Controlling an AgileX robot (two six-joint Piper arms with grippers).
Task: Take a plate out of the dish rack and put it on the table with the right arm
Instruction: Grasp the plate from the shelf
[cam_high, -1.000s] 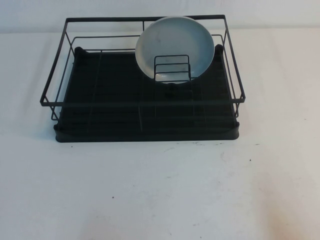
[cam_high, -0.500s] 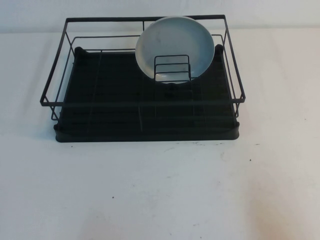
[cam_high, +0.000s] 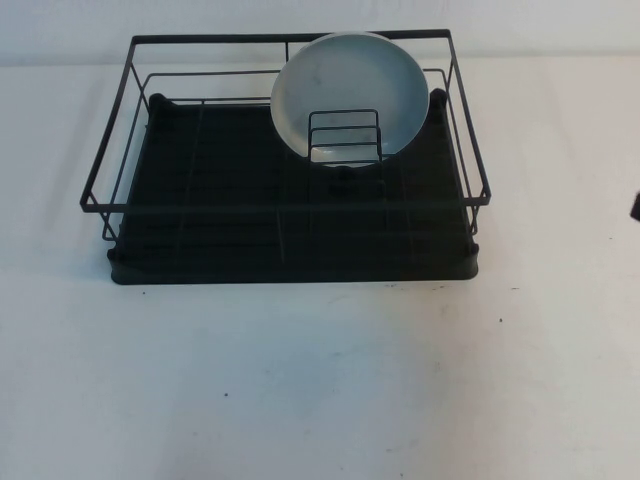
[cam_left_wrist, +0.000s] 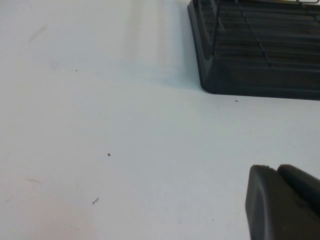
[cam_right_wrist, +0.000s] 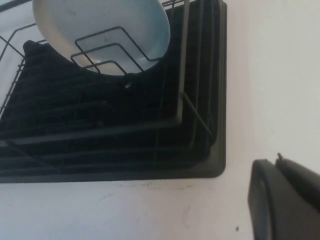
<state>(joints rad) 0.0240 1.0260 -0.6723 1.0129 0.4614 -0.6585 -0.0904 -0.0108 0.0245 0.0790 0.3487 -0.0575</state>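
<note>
One plate, one rack and a wide white bench (cam_high: 320, 380) make up the scene, and the task is at its very start: nothing has been lifted.

Largest after the bench is the dish rack (cam_high: 285, 215), a black wire frame over a black drip tray, lying with its long side running left to right across the high view. Every place below is given relative to this rack.

Inside it, toward the rack's far right corner, the pale grey-blue plate (cam_high: 350, 85) stands on edge, tilted back against the rack's far rail, its hollow face turned toward the robot's side. Its lower rim sits behind the small wire holder insert (cam_high: 345, 138), whose loops cross in front of the plate. Being round, it has no long axis of its own; what matters is that its disc stands steeply, top rim poking just above the rack's upper rail.

A dark sliver at the high view's right margin, off the rack's right side, is probably part of the right arm (cam_high: 636, 206). The right gripper (cam_right_wrist: 285, 200) hangs over bare bench just off the rack's near right corner, pressed together and holding nothing. The left gripper (cam_left_wrist: 282, 202) hovers over bench off the rack's near left corner; I cannot tell how it stands.

Next, I judge, the right gripper must spread, reach in over the rack's rail to the plate's exposed top rim, pinch it and lift it clear of the holder.
</note>
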